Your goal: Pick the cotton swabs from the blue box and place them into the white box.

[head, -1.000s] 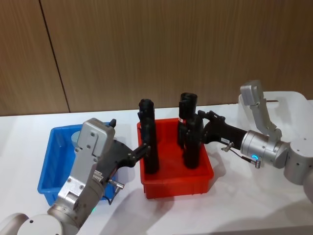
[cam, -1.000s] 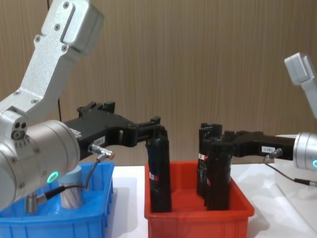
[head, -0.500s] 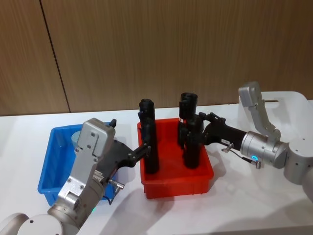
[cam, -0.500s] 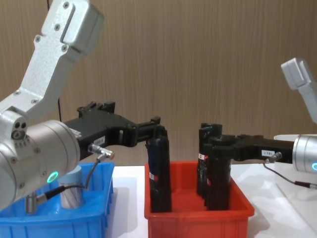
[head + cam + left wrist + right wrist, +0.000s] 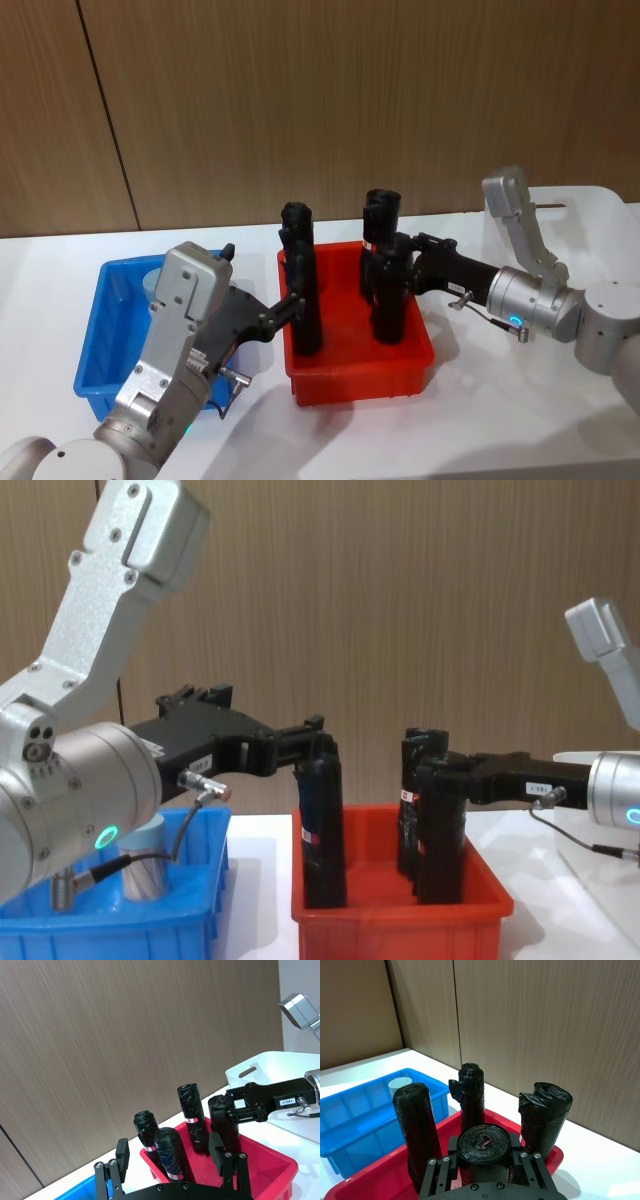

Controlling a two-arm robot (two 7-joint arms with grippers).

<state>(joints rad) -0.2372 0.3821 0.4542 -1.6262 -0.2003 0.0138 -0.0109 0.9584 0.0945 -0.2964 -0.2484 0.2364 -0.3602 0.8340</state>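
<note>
One cotton swabs jar [image 5: 152, 283] with a pale blue lid stands in the blue box [image 5: 105, 340] at the left, also seen as the jar [image 5: 146, 868] behind my left arm. The white box [image 5: 604, 212] is at the far right. My left gripper [image 5: 169, 1152] is open, its fingers short of a tall black roll [image 5: 303, 295] in the red bin [image 5: 360, 388]. My right gripper [image 5: 484, 1154] reaches in from the right and is shut on the top of another black roll [image 5: 440, 830] in that bin.
A third black roll [image 5: 378, 228] stands at the back of the red bin, which sits between the blue box and the white box [image 5: 260, 1067]. A wood-panel wall closes off the back. Bare white table lies in front of the bins.
My right gripper has barely moved from the front right roll's top. The left arm has stayed where it was.
</note>
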